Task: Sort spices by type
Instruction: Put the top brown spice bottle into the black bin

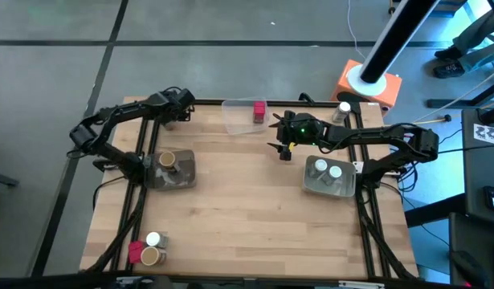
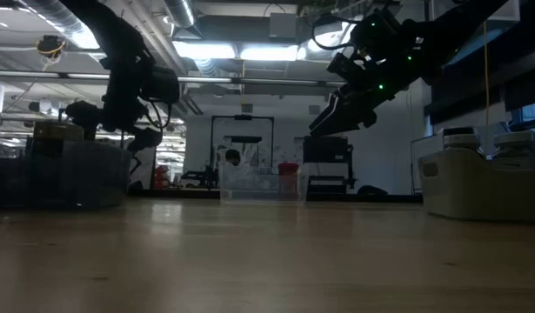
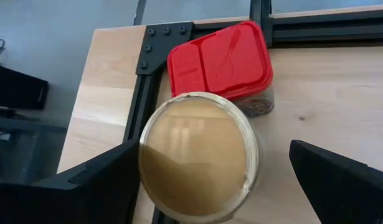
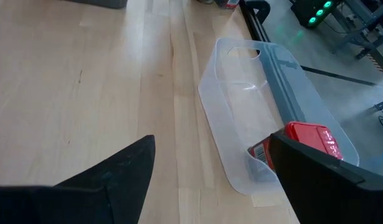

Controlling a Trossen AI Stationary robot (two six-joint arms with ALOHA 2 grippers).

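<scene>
Tabletop (image 1: 247,217): pale wood slats in a black frame, carrying every item below.

Clear tray (image 1: 245,116): far edge, middle; holds one red block (image 1: 259,111) at its right end.

Left grey bin (image 1: 173,170): left of centre; one tan cylinder (image 1: 167,160) stands in it.

Right grey bin (image 1: 328,177): right of centre; two white-capped jars (image 1: 328,169) inside. A third jar (image 1: 343,109) stands loose at the far right edge.

Near-left cluster: white-capped jar (image 1: 153,239), tan-topped cylinder (image 1: 153,256) and red block (image 1: 135,252), touching, still unsorted.

Left end effector (image 1: 174,110): far left corner, fingers wide apart, holding nothing, directly over a tan-topped cylinder (image 3: 199,155) that touches a red-lidded block (image 3: 220,61).

Right end effector (image 1: 280,138): raised just right of the tray, fingers apart, empty.

Handling note, by judgement: the step appears to be picking the corner cylinder. Descend straight, centre the fingers on its round body, and close clear of the neighbouring red block so it is not dragged or tipped.
</scene>
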